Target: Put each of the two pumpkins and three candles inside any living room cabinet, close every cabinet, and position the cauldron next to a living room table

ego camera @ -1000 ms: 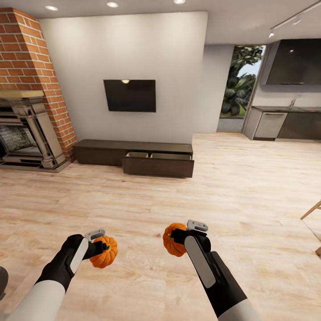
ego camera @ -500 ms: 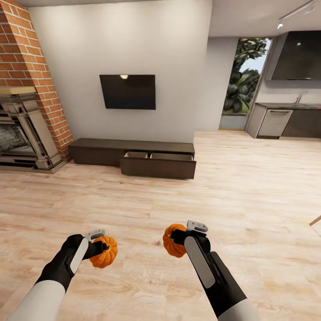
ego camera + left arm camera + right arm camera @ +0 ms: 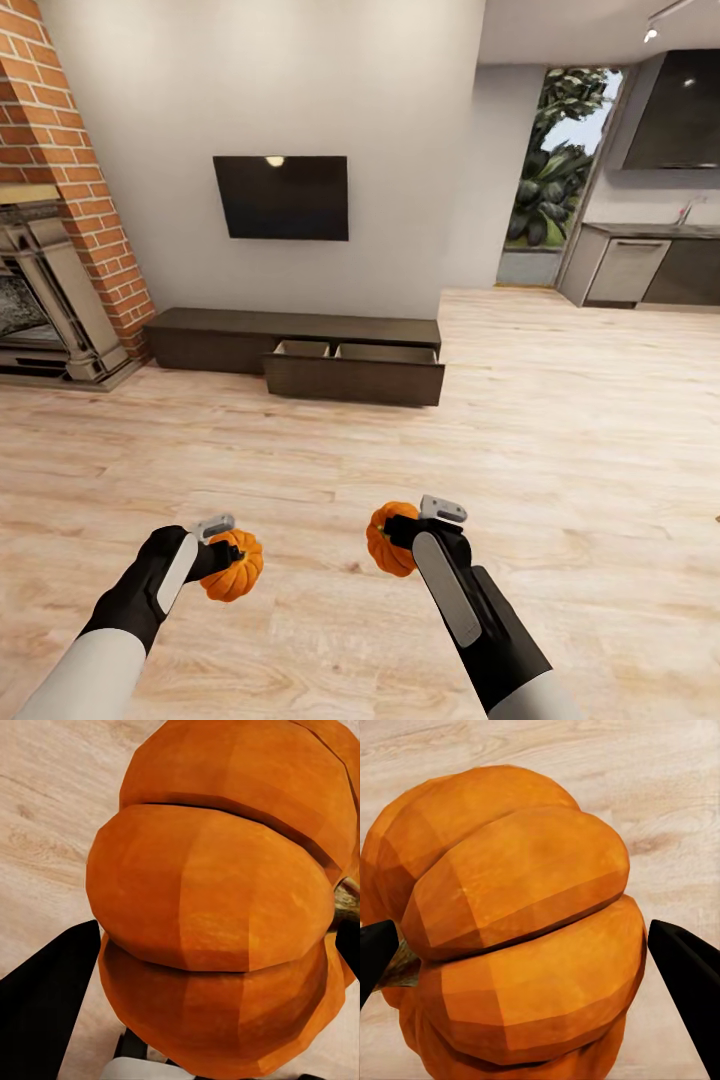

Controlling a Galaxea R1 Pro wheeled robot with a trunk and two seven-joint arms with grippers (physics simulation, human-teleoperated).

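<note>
From the head view we had the left gripper (image 3: 228,553) clenched on one pumpkin (image 3: 236,570) and the right gripper (image 3: 400,530) on the other pumpkin (image 3: 385,540), both above the floor (image 3: 560,420). Cabinet (image 3: 300,345) sat well ahead, drawers open. Wrist views added stems and black fingers (image 3: 690,975).

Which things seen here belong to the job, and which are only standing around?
Job:
- pumpkin in left pincer
- pumpkin in right pincer
- cabinet, its drawers pulled open

Just standing around:
- television
- brick fireplace
- kitchen counter
</note>
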